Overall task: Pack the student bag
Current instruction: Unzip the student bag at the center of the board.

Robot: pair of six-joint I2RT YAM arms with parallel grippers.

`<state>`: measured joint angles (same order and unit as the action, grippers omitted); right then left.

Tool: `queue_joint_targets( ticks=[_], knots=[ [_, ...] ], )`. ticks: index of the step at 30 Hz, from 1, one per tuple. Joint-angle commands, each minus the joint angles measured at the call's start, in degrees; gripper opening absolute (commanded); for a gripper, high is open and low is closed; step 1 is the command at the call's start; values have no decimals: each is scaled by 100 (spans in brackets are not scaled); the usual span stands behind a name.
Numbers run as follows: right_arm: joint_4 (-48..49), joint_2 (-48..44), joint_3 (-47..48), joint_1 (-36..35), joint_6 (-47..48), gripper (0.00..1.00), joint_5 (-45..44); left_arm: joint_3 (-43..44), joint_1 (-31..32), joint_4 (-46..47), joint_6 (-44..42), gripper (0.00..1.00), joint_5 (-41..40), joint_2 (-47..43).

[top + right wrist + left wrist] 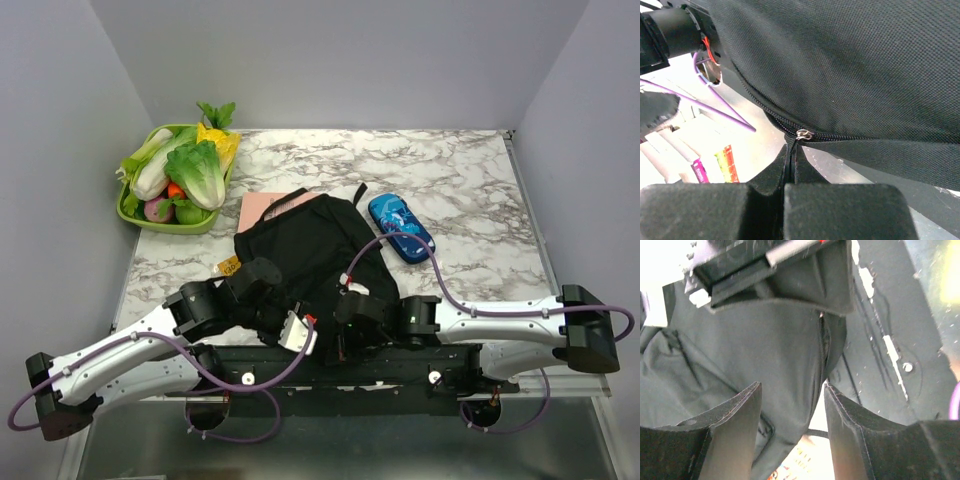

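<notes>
The student bag [300, 240] slumps at centre frame on the table [470, 180], both arms bent inward from the bottom corners to its lower edge, left gripper [792, 390] spread wide over fabric, right gripper [790, 160] pinched on the zipper pull [801, 134] (its metal end just above the fingertips).

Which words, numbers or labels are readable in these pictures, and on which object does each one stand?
Nothing can be read with certainty.
Yellow tag beside the backpack: dark print, too small to read.
Printed paper below the backpack, left wrist view: blurred.
Coloured strips, right wrist view: print too blurred.
Glasses case: pattern only, no words visible.
</notes>
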<state>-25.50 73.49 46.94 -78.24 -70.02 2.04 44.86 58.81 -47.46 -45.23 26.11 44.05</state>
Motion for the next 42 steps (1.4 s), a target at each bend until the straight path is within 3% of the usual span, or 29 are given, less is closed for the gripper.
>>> queue_joint_targets(
  ticks=[1, 7, 12, 16, 19, 23, 28, 31, 37, 42],
  knots=[
    [202, -133, 70, 54, 182, 1, 147, -46, 314, 254, 769, 60, 632, 191],
    [317, -335, -194, 89, 50, 1, 156, -811, 834, 1431, 1770, 58, 317, 165],
    [326, -432, -308, 116, -3, 0, 226, -1190, 992, 2248, 2044, 57, -219, 218],
    [343, -362, -282, 124, 23, 1, 332, -1567, 1028, 3145, 2334, 53, -1212, 192],
    [422, -318, -308, 124, 6, 1, 411, -1612, 1028, 3401, 2501, 50, -1346, 156],
    [431, -327, -299, 151, 14, 1, 411, -1621, 1063, 3287, 2563, 45, -959, 165],
    [397, -502, -466, 221, -134, 1, 297, -1472, 1063, 2612, 2012, 10, -116, 165],
    [230, -967, -737, 405, -398, 1, 104, -1201, 1080, 1918, 1616, 0, 298, 112],
    [-227, -1776, -1037, 1152, -513, 1, -11, -664, 1080, 599, 508, 0, 255, -81],
    [-430, -1637, -976, 1557, -276, 0, 251, -505, 1098, -42, -2, 0, 237, -204]
  ],
)
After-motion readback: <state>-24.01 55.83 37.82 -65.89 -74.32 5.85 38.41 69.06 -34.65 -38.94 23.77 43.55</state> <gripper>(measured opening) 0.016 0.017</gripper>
